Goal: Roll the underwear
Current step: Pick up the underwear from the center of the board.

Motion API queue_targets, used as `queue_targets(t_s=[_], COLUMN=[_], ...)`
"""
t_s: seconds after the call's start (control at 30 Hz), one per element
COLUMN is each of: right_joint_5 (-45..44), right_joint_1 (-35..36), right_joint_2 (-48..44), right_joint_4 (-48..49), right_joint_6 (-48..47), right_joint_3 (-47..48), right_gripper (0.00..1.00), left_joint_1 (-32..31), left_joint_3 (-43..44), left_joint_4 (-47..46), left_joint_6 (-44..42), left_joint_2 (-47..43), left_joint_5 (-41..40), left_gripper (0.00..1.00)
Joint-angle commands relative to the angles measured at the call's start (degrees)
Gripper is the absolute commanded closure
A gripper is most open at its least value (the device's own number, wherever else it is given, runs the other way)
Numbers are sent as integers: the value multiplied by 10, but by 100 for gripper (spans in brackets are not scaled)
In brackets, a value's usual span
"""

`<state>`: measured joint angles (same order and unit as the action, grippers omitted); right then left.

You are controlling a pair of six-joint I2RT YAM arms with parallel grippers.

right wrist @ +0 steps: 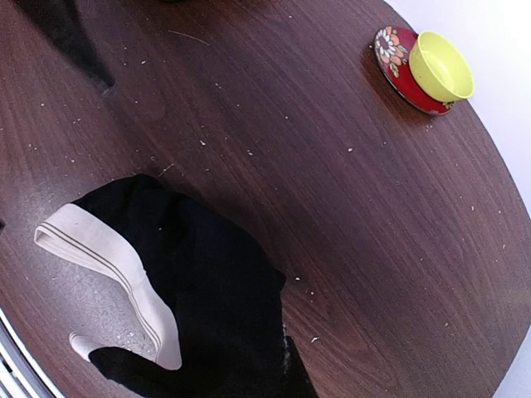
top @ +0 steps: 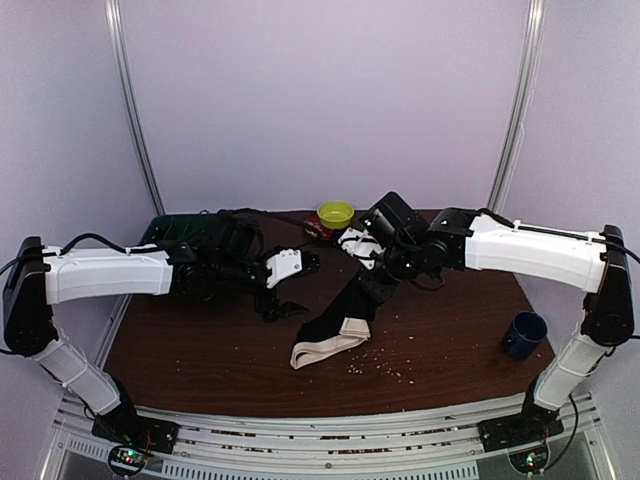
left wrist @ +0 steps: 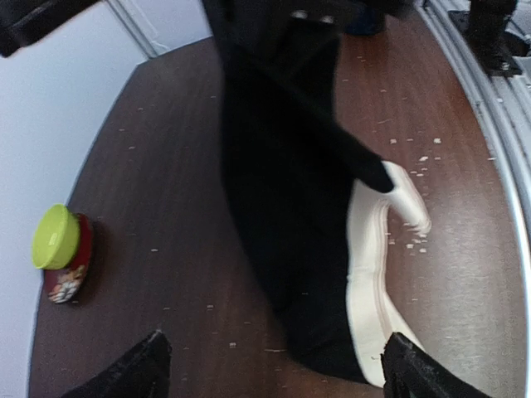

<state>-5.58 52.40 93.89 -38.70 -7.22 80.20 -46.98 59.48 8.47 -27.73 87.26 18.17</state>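
The plain black underwear (top: 350,310) with one white band (top: 328,347) hangs from my right gripper (top: 380,283). Its lower end and the band rest on the brown table. In the right wrist view the fabric (right wrist: 207,274) runs up into my right gripper (right wrist: 286,377), which is shut on it; the fingers are mostly hidden by cloth. My left gripper (top: 280,305) hovers just left of the garment, open and empty. In the left wrist view the left gripper (left wrist: 274,377) has its fingertips (left wrist: 133,369) set wide apart, with the underwear (left wrist: 290,207) lying ahead. The strapped underwear is not clearly in view.
A yellow-green bowl (top: 335,213) sits on a red patterned plate at the back; it also shows in the left wrist view (left wrist: 56,236) and the right wrist view (right wrist: 440,65). A dark blue mug (top: 524,333) stands at the right. Crumbs are scattered near the front.
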Motion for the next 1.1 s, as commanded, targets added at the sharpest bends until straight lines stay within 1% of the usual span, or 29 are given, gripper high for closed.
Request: queue_targets(t_s=[0.0,0.1,0.27,0.37,0.43,0.6,0.7,0.87,1.03,1.07], right_joint_5=[11,12,16,19,19,18,18,17,20,21], right_joint_1=[-21,-30,-47,-53,-56,-59,-60,-61,-61,-61], right_joint_2=[-2,1,3,7,6,-3,-7,-13,-17,-17], right_joint_4=[25,33,53,57,58,65,67,71,72,72], right_joint_6=[19,24,36,39,40,42,42,42,41,41], right_joint_3=[-8,-9,-18,-19,-20,-29,-32,-40,-41,-42], right_gripper=[100,100,100,100,100,100,100,100,100,100], left_joint_1=[-7,-24,-50,-70,-80,-85,-85,-85,-85,-85], left_joint_3=[-24,-13,-8,10,33,109,137,130,133,137], left_joint_4=[-72,-76,-131,-143,-134,-86,-72,-67,-70,-69], left_joint_6=[60,79,161,202,227,281,306,324,324,322], left_joint_2=[-6,13,47,77,103,179,200,201,194,195], left_joint_5=[126,132,121,107,94,111,103,72,61,60], left_gripper=[2,2,2,4,6,16,25,47,54,58])
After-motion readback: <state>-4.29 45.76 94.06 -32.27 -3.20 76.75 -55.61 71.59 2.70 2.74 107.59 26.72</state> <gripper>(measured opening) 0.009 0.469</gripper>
